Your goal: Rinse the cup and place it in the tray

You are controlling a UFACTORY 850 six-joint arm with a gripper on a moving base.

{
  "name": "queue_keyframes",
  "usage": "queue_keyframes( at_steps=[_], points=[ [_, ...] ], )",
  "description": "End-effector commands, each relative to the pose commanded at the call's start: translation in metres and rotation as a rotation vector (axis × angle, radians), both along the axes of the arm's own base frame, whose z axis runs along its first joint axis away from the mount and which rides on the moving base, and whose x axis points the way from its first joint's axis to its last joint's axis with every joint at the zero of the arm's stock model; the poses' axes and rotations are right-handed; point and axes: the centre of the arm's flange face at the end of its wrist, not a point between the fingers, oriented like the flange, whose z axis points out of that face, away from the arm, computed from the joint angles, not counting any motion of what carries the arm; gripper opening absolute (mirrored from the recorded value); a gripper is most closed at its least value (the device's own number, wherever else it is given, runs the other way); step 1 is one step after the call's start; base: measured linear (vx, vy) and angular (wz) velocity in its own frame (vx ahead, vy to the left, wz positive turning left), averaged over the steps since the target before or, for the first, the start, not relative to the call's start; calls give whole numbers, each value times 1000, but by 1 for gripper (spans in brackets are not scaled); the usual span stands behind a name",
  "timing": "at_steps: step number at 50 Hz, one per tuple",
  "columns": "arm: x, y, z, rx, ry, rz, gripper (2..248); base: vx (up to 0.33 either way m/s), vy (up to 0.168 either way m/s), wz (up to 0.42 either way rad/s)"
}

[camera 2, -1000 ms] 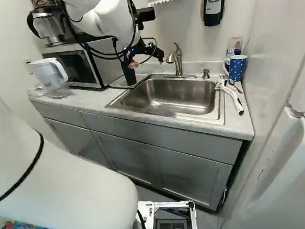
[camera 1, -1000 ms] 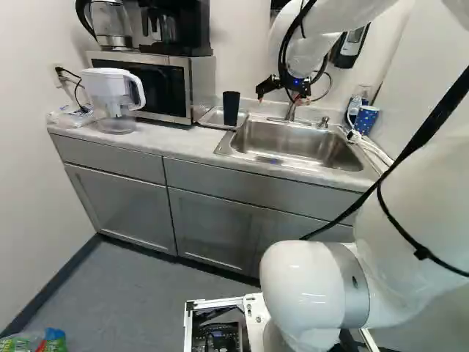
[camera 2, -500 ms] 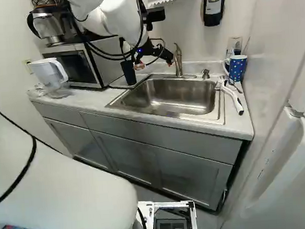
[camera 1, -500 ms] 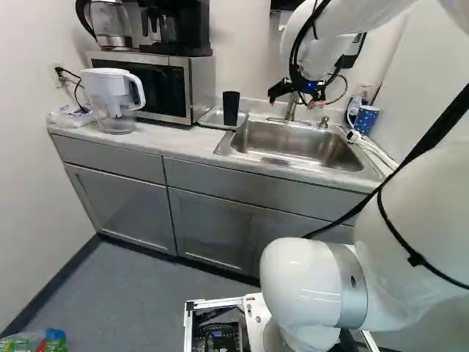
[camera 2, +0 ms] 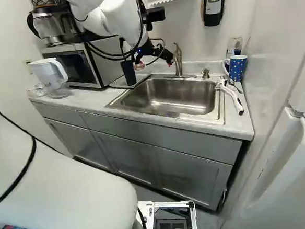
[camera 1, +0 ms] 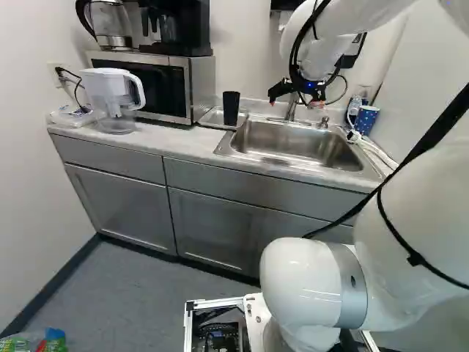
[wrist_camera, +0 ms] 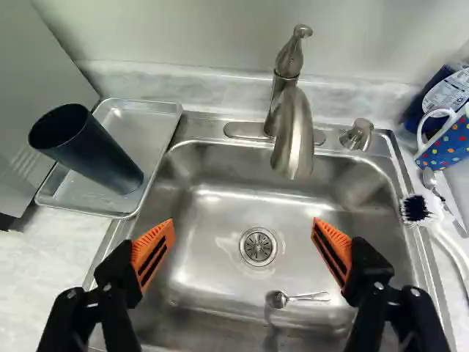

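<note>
Over at the left, by the microwave (camera 1: pixel 154 86), I can see the dark cup (wrist_camera: pixel 89 150) standing upright in the tray (wrist_camera: pixel 139 126); whether it's been rinsed, I can't tell. It's tall, so a finger coming in low or off-centre could topple it. Next along, the tool (wrist_camera: pixel 243 226) hangs above the sink (wrist_camera: pixel 209 216), fingers spread wide, gripping nothing. The tap (wrist_camera: pixel 294 136) is close enough that a sideways swing might knock it. Furthest right, the bottle (wrist_camera: pixel 434 94) behind the patterned mug (wrist_camera: pixel 448 143) wears a label, but I can't make out its words from here.
</note>
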Motion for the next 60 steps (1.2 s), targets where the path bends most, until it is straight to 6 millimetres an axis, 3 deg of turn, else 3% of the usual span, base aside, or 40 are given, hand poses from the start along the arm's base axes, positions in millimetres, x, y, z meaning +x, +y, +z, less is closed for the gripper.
queue_keyframes(
  at_steps=[60],
  points=[
    [0, 0, 0, 0, 0, 0, 247, -43, -1, 2]
  ],
)
